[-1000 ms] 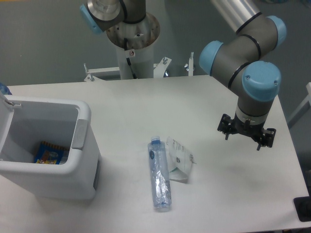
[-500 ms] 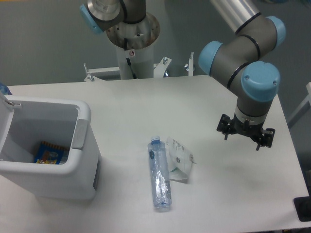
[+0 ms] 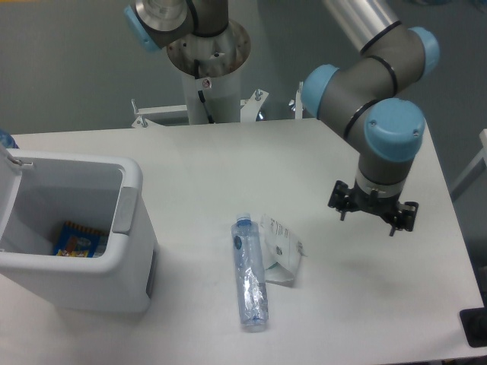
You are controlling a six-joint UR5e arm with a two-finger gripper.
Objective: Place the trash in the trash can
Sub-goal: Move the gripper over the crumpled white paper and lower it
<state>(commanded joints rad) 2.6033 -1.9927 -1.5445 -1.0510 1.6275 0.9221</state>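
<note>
With the gripper [image 3: 372, 215] spread and empty above the table's right side, the bottle [image 3: 249, 273] and wrapper [image 3: 279, 249] lie touching near the front edge, so grabbing either could drag the other short of the bin [image 3: 130, 228] at the left.

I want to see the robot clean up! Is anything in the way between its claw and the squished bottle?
Nothing visible blocks it. The claw hangs over bare table to the right of the trash. The crumpled white wrapper lies between it and the crushed plastic bottle, right beside the bottle, but it lies flat and is trash too.
</note>
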